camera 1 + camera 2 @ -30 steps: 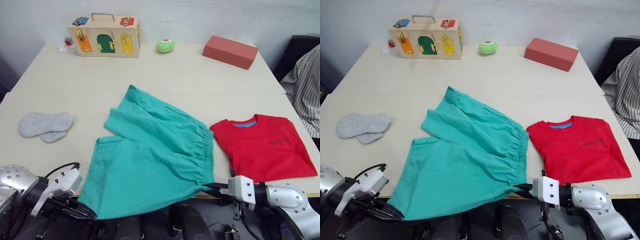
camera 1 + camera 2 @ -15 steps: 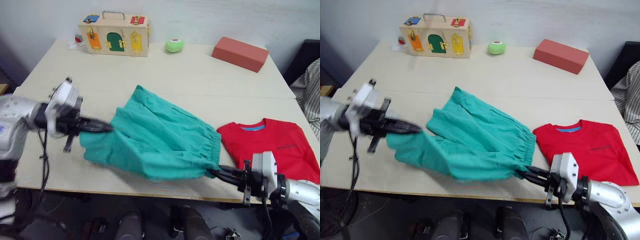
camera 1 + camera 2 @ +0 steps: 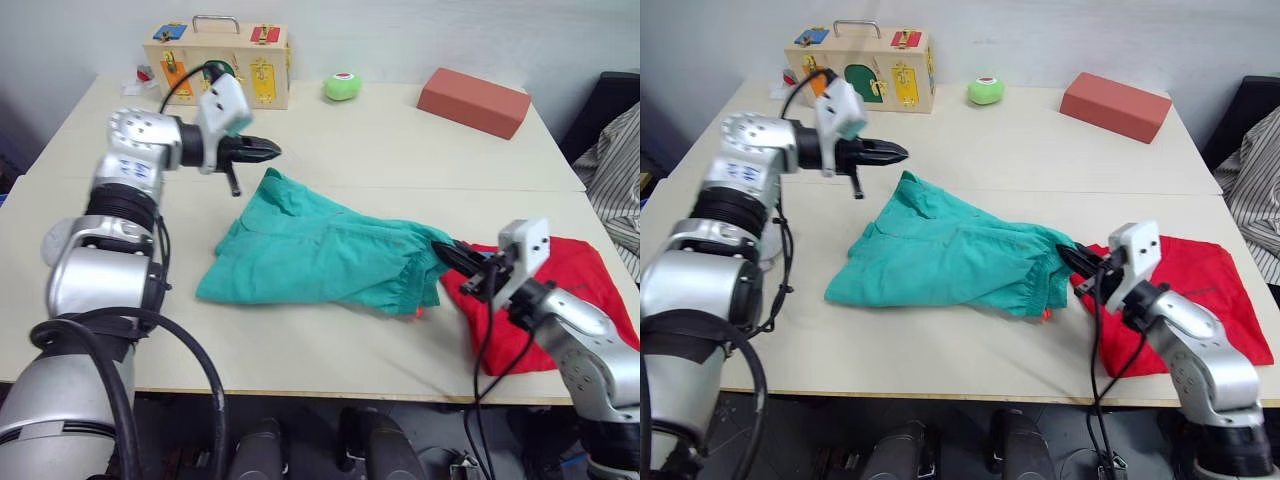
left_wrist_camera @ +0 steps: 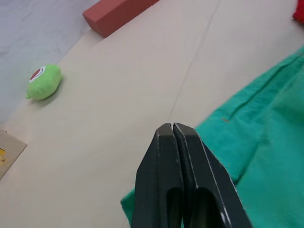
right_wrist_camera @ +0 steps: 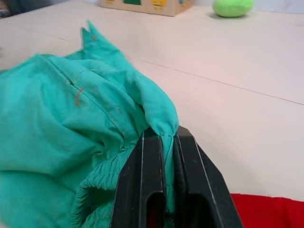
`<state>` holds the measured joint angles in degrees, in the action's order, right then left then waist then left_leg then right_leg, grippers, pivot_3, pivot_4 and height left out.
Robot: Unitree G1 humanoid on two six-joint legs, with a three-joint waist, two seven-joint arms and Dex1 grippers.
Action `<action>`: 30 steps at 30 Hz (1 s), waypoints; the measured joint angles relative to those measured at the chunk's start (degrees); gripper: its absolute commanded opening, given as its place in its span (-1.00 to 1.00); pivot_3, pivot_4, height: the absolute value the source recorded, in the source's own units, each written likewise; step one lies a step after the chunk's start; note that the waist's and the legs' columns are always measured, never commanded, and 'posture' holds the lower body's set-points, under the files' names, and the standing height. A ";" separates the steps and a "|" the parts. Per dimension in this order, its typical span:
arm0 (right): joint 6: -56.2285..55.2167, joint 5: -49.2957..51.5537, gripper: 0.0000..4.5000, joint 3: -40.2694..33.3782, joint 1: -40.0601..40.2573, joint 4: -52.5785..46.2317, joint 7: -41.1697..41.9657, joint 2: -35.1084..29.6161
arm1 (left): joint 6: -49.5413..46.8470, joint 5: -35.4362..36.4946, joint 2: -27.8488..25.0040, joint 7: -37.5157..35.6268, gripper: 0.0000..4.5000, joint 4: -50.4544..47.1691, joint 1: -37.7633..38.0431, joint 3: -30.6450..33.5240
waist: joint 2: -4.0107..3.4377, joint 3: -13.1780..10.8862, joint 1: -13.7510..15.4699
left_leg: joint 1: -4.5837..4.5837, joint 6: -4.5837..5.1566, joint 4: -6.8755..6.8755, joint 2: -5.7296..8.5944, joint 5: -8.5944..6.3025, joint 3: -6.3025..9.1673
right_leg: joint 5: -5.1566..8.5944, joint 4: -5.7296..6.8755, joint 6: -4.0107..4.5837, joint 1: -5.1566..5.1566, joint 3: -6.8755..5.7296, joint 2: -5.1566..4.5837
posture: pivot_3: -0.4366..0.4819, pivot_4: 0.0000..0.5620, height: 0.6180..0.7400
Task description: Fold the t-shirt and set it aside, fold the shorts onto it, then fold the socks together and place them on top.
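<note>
- Left gripper (image 3: 272, 152): arm raised and stretched across the table's left side, fingers pressed together on nothing, held above the table just beyond the far tip of the shorts
- Right gripper (image 3: 452, 252): forearm angled in from the near right edge, low over the table; fingers clamped on a fold of the shorts, as seen in the right wrist view
- Shorts (image 3: 320, 255): one pair, teal, lain crumpled at mid-table in a loose fold; right end lifted by the right gripper and overlapping the shirt's left edge; a bit of orange seen at the near right hem
- Shirt (image 3: 560, 290): one, red, laid flat at the right near the table edge, partly hidden behind the right arm
- Table (image 3: 400, 150): one pale top with a seam across it
- Far edge, one each: wooden latch box (image 3: 215, 62), green plush toy (image 3: 342, 87), red block (image 3: 472, 102)
- Striped cloth (image 3: 615, 170): one, seen off the table's right side
</note>
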<state>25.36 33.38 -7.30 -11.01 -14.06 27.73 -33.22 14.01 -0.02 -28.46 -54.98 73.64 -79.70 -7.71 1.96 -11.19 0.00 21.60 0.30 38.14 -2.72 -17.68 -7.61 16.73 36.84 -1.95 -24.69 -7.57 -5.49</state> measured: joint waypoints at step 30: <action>-51.93 -21.88 -1.00 9.34 16.07 -0.78 35.00 -10.29 | -4.47 6.11 -13.05 -24.80 0.98 -7.52 19.45 13.51 | 0.08 -0.03 -0.79 | -0.37 -0.03 0.18 0.03 0.07 -0.15 | -0.03 0.28 -0.11 0.23 0.11 0.00 | -0.05 -0.47 1.00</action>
<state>-26.57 11.50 2.04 5.06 -14.84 62.73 -43.51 9.54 6.10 -41.51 -79.77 66.13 -60.26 5.80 2.04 -11.22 -0.79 21.23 0.27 38.33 -2.69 -17.61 -7.76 16.70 37.12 -2.06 -24.46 -7.46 -5.49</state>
